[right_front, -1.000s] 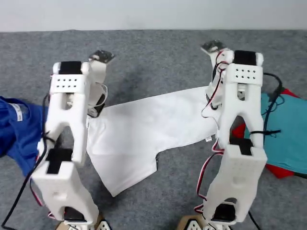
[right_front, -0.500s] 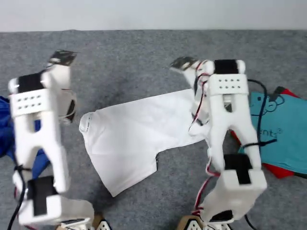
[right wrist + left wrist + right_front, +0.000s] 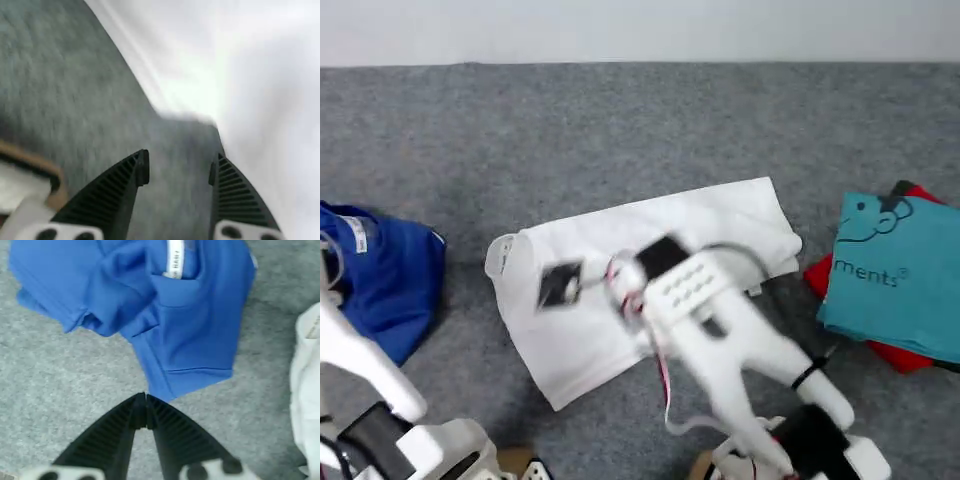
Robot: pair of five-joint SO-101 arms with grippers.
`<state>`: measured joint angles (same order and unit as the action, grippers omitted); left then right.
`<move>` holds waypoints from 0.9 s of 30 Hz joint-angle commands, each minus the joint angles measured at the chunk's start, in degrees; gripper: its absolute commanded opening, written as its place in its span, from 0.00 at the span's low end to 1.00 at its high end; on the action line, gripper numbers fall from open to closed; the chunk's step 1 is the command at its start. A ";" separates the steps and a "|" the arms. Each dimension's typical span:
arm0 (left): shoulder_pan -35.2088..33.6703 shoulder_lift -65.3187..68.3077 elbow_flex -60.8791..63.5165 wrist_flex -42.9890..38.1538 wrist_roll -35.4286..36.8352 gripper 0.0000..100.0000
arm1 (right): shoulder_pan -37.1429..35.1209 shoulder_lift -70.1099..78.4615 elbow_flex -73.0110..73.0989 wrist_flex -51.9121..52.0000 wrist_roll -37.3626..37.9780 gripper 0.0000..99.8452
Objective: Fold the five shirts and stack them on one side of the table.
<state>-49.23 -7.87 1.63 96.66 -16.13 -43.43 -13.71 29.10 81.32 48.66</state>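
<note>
The white shirt (image 3: 720, 225) lies spread and slightly askew in the middle of the grey table (image 3: 620, 120). Its near half is partly hidden in the high view by the right arm (image 3: 720, 330), which stretches low across it from the near edge and shows only as a smear. The teal shirt (image 3: 900, 290) sits folded at the right side, cut off by the edge of the high view. The red shirt (image 3: 817, 273) lies under it, with just a corner and a strip peeking out. At the left side the blue shirt (image 3: 390, 280) is a rumpled heap, also cut off at the edge.

The left arm (image 3: 380, 440) is tucked into the near left corner, mostly out of sight. The left claw (image 3: 145, 412) is closed on nothing, its tips pressed together over bare table just beside the blue shirt's hem. The right claw (image 3: 180, 175) is partly open and empty above blurred grey table and white cloth. I can't say whether it touches the cloth.
</note>
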 commanded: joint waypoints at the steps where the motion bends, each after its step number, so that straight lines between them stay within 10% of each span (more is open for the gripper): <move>1: -2.02 -2.37 1.45 -2.29 -1.41 0.01 | -6.11 -2.68 4.57 -9.19 -2.11 0.21; 27: -5.63 -2.46 5.14 -3.60 -1.41 0.01 | -19.65 16.04 3.96 -25.19 -5.19 0.19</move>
<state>-54.59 -7.87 6.99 93.93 -16.84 -62.68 1.05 35.78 56.35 44.26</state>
